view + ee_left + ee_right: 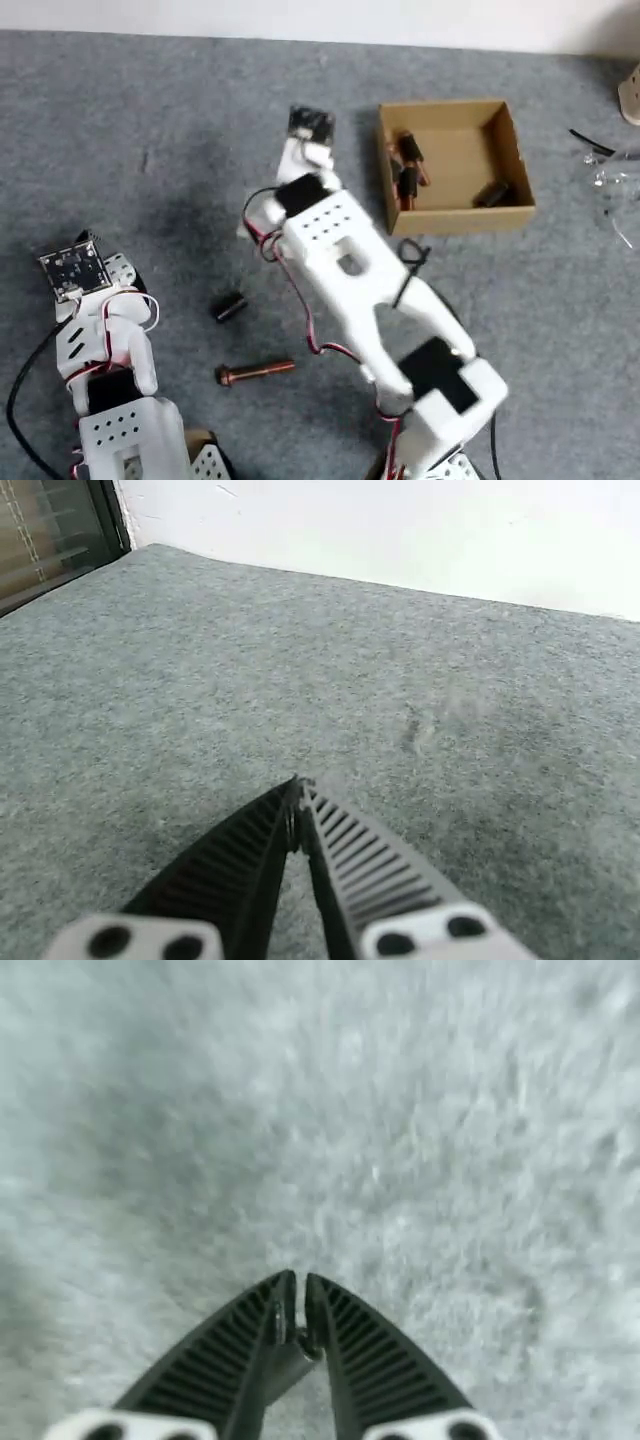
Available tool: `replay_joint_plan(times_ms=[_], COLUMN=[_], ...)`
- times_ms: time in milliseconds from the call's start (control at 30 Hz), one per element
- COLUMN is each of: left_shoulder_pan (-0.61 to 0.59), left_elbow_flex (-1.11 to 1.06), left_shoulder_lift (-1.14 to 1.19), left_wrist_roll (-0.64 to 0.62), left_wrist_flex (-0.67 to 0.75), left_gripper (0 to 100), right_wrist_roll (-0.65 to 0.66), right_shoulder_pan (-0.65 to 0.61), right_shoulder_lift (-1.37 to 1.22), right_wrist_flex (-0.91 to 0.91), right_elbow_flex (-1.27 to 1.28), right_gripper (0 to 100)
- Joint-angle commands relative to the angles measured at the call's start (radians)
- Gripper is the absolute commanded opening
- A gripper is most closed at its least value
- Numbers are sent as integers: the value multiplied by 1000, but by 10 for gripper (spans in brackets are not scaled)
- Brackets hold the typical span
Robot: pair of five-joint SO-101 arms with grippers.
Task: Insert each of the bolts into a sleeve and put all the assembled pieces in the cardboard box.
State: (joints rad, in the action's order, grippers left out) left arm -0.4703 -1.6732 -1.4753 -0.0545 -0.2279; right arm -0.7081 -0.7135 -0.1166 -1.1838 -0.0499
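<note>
**While a bolt (256, 372) and a sleeve (230, 306) lie loose, both tools are closed on nothing**

Since the cardboard box (460, 218), which stands toward the far right corner of the counter (150, 120), already holds several assembled pieces (410, 165), one pair looks to be left. The copper-coloured bolt lies on its side near the front edge of the counter, between the two arms. The short dark sleeve rests just beyond it, apart from it and toward the middle. One arm (350, 260) lies stretched across the middle of the counter, its wrist just beside the box's left wall. The other arm (105, 350) sits folded at the front left corner.

The left tool (298, 790) has its ribbed jaws brought together at the tips, with nothing between them, over bare grey surface. The right tool (297, 1295) is drawn in to a thin slit, likewise holding nothing, and points down at the same felt-like covering.

The bolt is probably metal: stiff, fairly dense for its size, and smooth enough to slip or roll. A hold across the shank close to the head should suit it best, leaving the far end free to enter the bore. The sleeve looks light and rigid, and being a short cylinder it will likely roll away if nudged. It wants a pinch across its outer wall at mid-length, keeping both open ends clear. Neither part seems fragile, so a firm squeeze should do no harm. The soft covering may slow rolling somewhat.
</note>
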Motion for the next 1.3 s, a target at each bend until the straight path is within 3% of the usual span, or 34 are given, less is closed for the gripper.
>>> replay_joint_plan(times_ms=[0, 467, 800, 1033, 1167, 1267], left_shoulder_pan=[15, 21, 13, 16, 18, 18], left_elbow_flex=[4, 4, 4, 4, 2, 2], left_shoulder_lift=[2, 2, -2, 5, 5, 5], left_wrist_roll=[-5, -5, -5, -3, -3, -3], left_wrist_flex=[23, 23, 23, 23, 23, 23], left_gripper=[14, 14, 14, 14, 14, 14], right_wrist_roll=[74, 107, 100, 144, 299, 229], right_shoulder_pan=[39, 99, -70, -150, -134, -180], right_shoulder_lift=[94, 81, 74, 8, -61, -85], right_wrist_flex=[-4, -10, 12, 39, -25, -124], right_elbow_flex=[22, 94, 91, 97, 90, 85], right_gripper=[5, 5, 9, 228, 235, 235])
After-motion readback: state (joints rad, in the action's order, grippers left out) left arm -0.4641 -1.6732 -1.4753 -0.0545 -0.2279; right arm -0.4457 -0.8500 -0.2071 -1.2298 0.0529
